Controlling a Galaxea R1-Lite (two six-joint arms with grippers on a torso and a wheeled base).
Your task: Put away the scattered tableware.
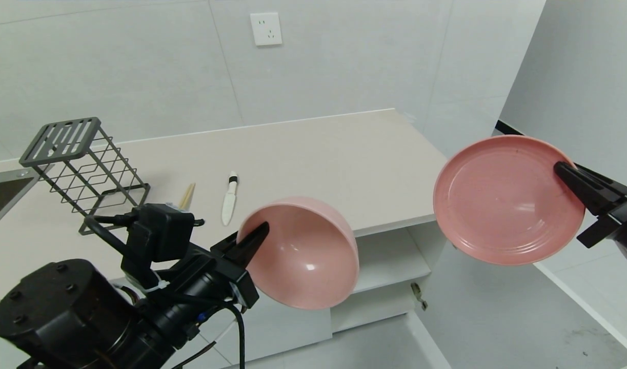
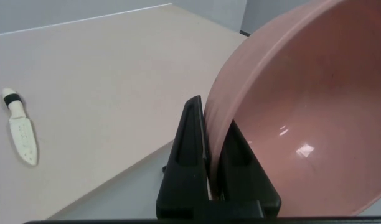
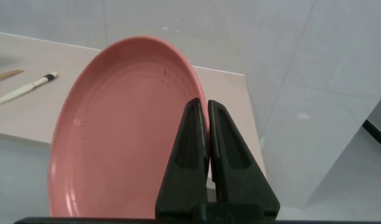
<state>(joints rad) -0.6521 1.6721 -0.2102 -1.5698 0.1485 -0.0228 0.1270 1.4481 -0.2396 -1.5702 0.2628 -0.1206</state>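
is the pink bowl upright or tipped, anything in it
Tipped on its side and empty: the left gripper pinches the pink bowl by its rim, its opening faces the head camera, and the inside is bare.

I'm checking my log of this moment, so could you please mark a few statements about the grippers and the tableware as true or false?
1. The left gripper is shut on the rim of the pink bowl. True.
2. The right gripper is empty. False: it is shut on the rim of the pink plate.
3. The white knife lies on the counter near the chopsticks. True.
4. The chopsticks stand in the wire rack. False: they lie on the counter beside it.
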